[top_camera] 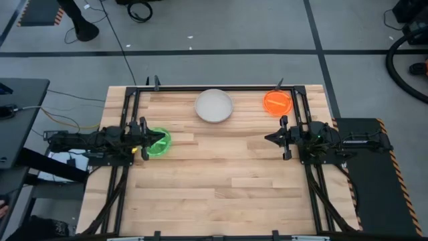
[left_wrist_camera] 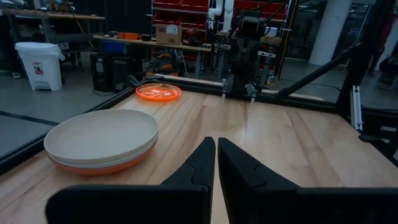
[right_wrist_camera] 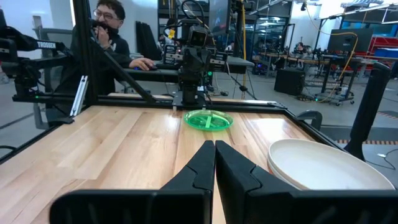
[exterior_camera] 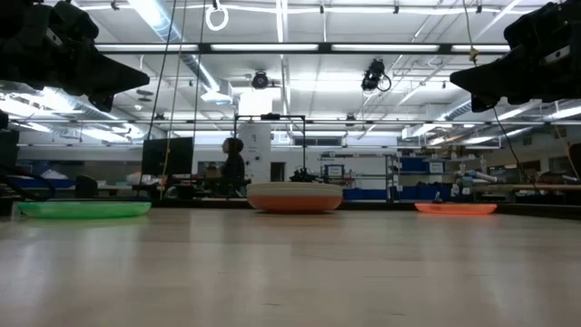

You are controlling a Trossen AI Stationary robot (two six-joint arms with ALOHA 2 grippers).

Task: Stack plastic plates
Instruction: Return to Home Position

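step: stacking looks finished to me, the plates sit in three piles on the table (top_camera: pixel 221 181); what's in hand is parking the arms
green plates (top_camera: pixel 162 144): one pile, left side of the table, right at the tip of the left hand
orange plates (top_camera: pixel 277 102): one pile, back right corner
big plates (top_camera: pixel 214 105): one pile at the back edge, between the other two; off-white on top, rust-red at the bottom
left hand (top_camera: pixel 142 142): fingers pressed together, nothing between them, raised well off the table; from above its tip is at the rim of the green pile
right hand (top_camera: pixel 271 138): fingers pressed together, empty, raised, well apart from the orange pile, pointing across at the left hand
loose plates: none I can see
next: my read, no grasp left; both arms just need to fold back to their own sides, hands closed and high
watch: left arm is the close one, should pull straight back without dipping or it could nudge the green pile
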